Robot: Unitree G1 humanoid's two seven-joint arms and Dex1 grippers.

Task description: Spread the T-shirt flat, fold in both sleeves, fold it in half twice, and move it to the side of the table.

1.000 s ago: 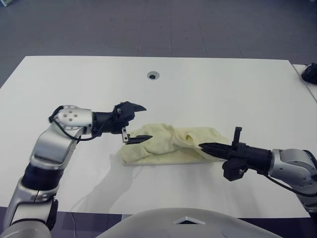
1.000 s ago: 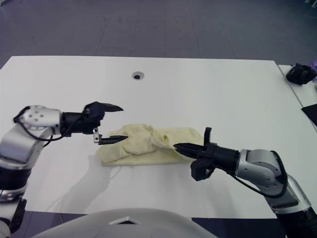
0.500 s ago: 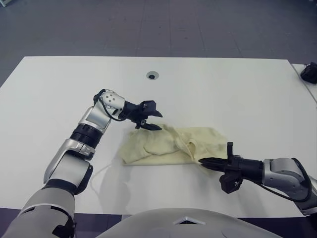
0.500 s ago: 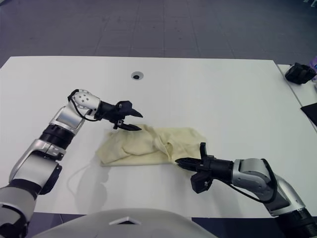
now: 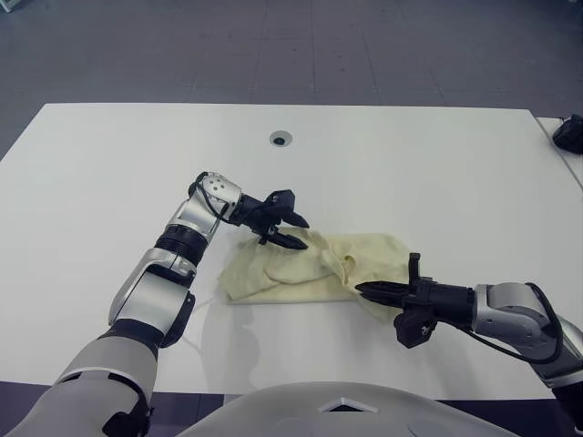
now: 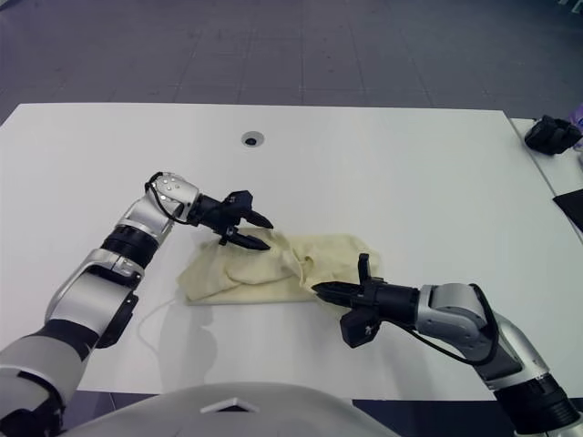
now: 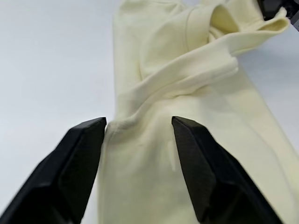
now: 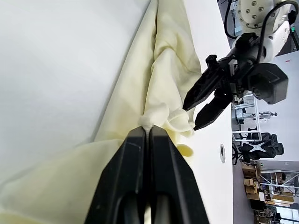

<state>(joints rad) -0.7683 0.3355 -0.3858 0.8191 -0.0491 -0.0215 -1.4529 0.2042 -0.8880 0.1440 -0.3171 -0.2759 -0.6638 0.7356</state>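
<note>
A pale yellow T-shirt [image 5: 305,269] lies crumpled in a loose heap at the middle of the white table [image 5: 410,173]. My left gripper [image 5: 301,233] hovers open at the shirt's far left part. In the left wrist view its two black fingers [image 7: 81,154] straddle a raised fold of the T-shirt [image 7: 187,79]. My right gripper [image 5: 362,290] is low at the shirt's near right edge. In the right wrist view its fingers [image 8: 140,154] are shut on a small pinch of the cloth [image 8: 159,84], and the left gripper [image 8: 205,100] shows beyond.
A round cable hole [image 5: 281,138] sits in the table's far middle. A black object [image 5: 570,134] lies off the right edge. Bare tabletop surrounds the shirt on all sides.
My left arm swung from the shirt's left side round to its far edge, gripper still open. My right gripper came down a little at the near edge and still pinches the cloth.
</note>
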